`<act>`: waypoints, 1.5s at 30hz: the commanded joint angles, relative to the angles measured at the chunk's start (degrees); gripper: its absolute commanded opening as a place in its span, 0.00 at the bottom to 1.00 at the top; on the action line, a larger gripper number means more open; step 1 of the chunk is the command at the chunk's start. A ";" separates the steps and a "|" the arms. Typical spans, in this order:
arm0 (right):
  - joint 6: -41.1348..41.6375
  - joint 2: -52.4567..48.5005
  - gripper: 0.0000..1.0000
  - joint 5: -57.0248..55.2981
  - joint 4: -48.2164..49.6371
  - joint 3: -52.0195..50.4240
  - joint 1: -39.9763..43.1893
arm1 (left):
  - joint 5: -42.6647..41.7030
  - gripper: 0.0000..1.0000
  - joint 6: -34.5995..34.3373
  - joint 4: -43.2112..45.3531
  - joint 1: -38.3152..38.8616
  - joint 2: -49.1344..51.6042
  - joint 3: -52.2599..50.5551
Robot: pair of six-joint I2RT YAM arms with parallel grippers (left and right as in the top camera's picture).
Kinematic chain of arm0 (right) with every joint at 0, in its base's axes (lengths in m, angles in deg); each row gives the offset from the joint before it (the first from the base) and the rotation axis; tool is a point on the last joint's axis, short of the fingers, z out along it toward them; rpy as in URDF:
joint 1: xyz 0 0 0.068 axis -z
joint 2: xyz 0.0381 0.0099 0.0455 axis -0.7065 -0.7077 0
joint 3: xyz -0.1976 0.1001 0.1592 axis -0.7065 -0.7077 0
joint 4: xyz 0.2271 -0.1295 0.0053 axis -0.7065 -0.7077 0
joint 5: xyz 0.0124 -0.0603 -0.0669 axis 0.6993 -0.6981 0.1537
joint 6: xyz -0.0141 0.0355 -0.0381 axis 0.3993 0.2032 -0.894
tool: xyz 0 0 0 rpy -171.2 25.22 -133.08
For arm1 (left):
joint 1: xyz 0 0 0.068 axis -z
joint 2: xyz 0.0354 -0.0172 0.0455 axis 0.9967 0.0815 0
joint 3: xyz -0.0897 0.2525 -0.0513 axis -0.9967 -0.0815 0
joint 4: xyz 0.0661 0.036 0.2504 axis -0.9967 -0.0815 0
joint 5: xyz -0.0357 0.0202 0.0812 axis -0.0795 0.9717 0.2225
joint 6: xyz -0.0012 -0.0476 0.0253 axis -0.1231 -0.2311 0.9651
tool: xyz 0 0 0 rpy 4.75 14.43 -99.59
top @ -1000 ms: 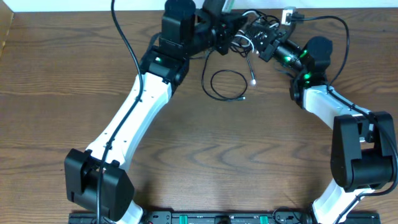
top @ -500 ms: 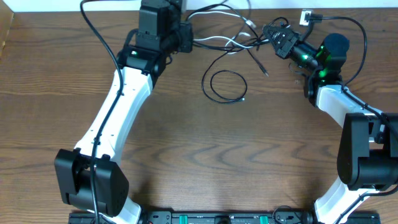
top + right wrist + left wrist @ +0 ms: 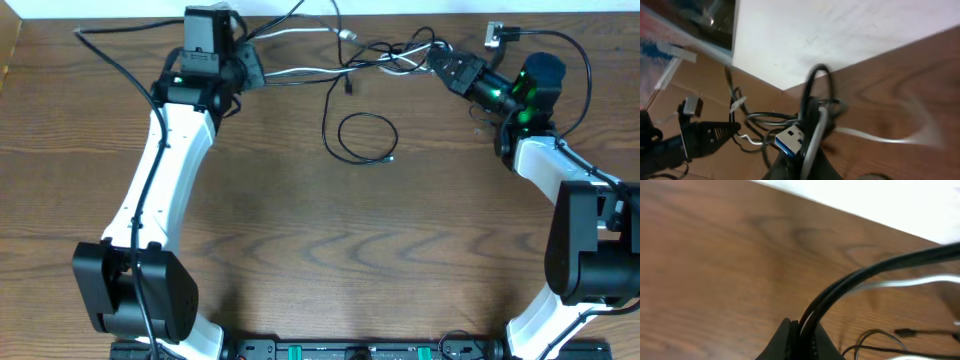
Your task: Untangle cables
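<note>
Though tangled, cables (image 3: 300, 71) lengthwise left-right.

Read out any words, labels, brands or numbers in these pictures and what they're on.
None can be read.
The thin black and white cables and the blue-tipped metal USB plug show no print.
Small marks on the black strip at the table's near edge are too small to read.

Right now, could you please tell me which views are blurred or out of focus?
Overhead: sharp and evenly lit, cables crisp. Left wrist: black cable near the lens soft and streaked. Right wrist: white cable smeared by motion, blue plug fairly sharp.
</note>
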 commanded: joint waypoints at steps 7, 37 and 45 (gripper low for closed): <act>0.79 0.63 0.01 -3.41 -4.22 0.37 3.43 | 4.15 0.08 -7.23 -4.22 -5.64 0.02 0.17; 0.72 0.63 0.26 -1.62 -6.10 0.37 5.09 | -14.10 0.08 1.84 9.22 -1.33 0.02 0.17; -6.27 0.63 0.87 4.79 10.60 0.37 0.44 | -26.43 0.08 6.82 19.67 3.61 0.02 0.17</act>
